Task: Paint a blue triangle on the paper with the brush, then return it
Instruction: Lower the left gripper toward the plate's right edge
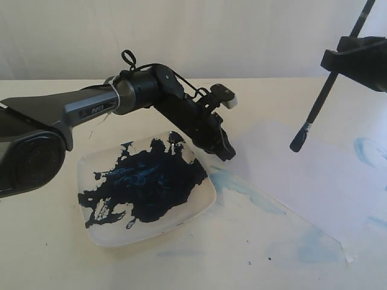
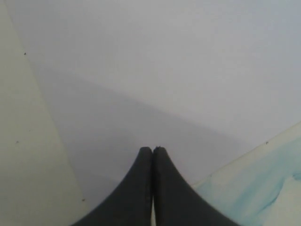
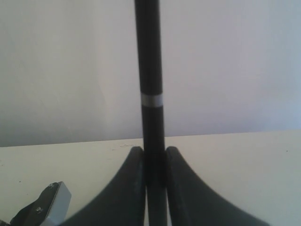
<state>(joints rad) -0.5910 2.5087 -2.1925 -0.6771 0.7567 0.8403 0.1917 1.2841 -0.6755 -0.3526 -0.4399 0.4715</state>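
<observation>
Right claw (image 1: pixel 334 63) (image 3: pixel 153 153) was squeezed tight on a long thin black paintbrush with a narrow silver band (image 1: pixel 317 109) (image 3: pixel 151 70). Its two black fingers (image 3: pixel 129 188) pressed the stick from both sides, and the brush ran straight up between them. The silver band sat a little way past the fingertips. Seen from the side, the brush was tilted, and most of it stuck out below the right claw. Its small dark tip (image 1: pixel 297 142) hung far under the claw, over the big thin whitish sheet of paper (image 1: pixel 302 181) (image 2: pixel 164 70) – I could not tell if the tip touched the paper.

Left claw (image 1: pixel 225 154) (image 2: pixel 152 150) was closed with nothing in it, its two black fingers pressed flat together. The fingertips pointed down at the paper, close to the edge of the sheet. Just beside the left claw, on the pale table (image 1: pixel 60 260), were light blue paint smears (image 1: pixel 242 184) (image 2: pixel 254 188). On its other side sat a square white plate (image 1: pixel 121 238) – it was covered with a big splash of dark blue paint and was just beside the fingers. The plate was well apart from the right claw.
</observation>
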